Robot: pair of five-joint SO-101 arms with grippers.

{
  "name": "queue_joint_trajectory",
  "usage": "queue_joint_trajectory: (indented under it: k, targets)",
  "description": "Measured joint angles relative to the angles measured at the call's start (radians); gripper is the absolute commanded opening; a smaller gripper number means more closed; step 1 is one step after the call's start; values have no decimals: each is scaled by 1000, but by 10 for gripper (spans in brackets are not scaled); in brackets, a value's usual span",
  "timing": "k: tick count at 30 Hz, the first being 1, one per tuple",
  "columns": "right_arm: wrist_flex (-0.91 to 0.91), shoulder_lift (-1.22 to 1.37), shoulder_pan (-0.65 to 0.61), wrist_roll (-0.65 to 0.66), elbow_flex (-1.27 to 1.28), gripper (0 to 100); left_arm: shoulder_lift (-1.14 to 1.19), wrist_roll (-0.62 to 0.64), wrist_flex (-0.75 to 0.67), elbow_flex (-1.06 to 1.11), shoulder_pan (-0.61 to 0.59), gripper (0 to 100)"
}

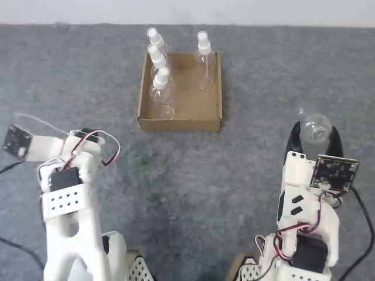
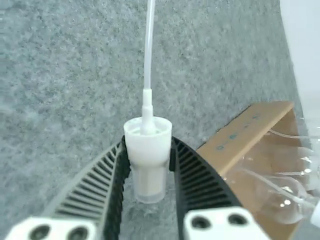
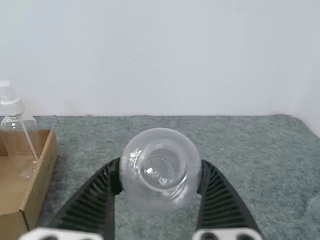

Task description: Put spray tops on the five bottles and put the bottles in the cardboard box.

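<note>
Desk: Caption pls. Who holds what?

Photog: Left gripper [image 2: 147,150] is clamped on a spray top [image 2: 148,160] by its collar, w/ the dip tube [image 2: 148,60] sticking straight out past the fingertips. Right gripper [image 3: 159,172] is closed round the one bare bottle [image 3: 160,165], at the table's right side, well apart from the cardboard box [image 1: 179,123].

Desk: Other four?

Photog: Four capped bottles [image 1: 162,93] stand in the box, far centre.

Desk: What does the next move turn on?

Photog: Lining up two axes, imo. Top and bottle sit at opposite sides of the table, well apart, and the bottle lies to the left arm's right. From the right wrist, the bottle's long axis runs along the gripper's own line, a round end facing the camera. From above, the neck seems to point away from that arm, tho it's faint. The tube must enter the neck end-on, so one arm or both prob. need to turn inward. Box looks nearer the left arm.
</note>
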Motion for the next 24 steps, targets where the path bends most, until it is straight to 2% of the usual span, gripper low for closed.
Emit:
queue_joint_trajectory:
  k: [6, 9, 15, 24]
  targets:
    - [0, 0, 0, 0, 0, 41, 54, 3, 121, -58, -2, 12]
    - [0, 0, 0, 0, 0, 41, 181, 3, 144, -141, -3, 12]
    - [0, 0, 0, 0, 0, 41, 420, 61, 318, -356, -29, 12]
    - [0, 0, 0, 0, 0, 41, 601, 97, 267, -405, -89, 13]
